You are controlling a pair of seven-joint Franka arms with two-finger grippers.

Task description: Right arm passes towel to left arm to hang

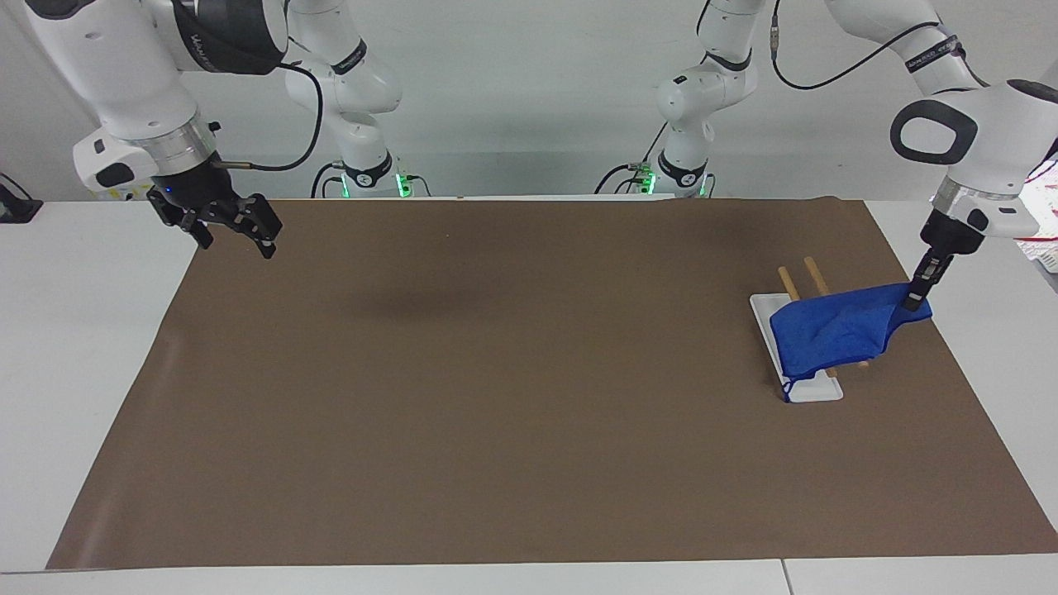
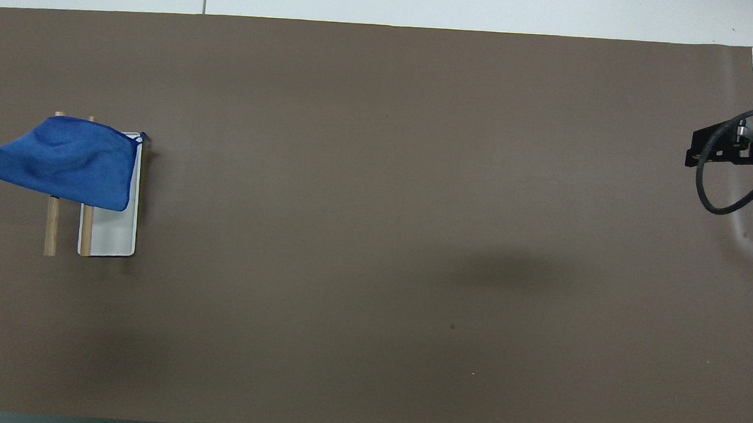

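Note:
The blue towel (image 1: 831,330) lies draped over the two wooden rails (image 1: 814,277) of a small rack with a white base (image 1: 814,390), toward the left arm's end of the table. My left gripper (image 1: 916,296) is shut on the towel's corner, just off the rack's outer side. The overhead view shows the towel (image 2: 69,163) across the rails (image 2: 51,227) and the white base (image 2: 114,233). My right gripper (image 1: 237,244), with its blue light, is open and empty, raised over the mat's edge at the right arm's end; it also shows in the overhead view (image 2: 734,145).
A brown mat (image 1: 512,388) covers most of the white table (image 1: 74,330). The bases of my own two white arms, with green lights (image 1: 368,178), stand at the robots' edge of the table.

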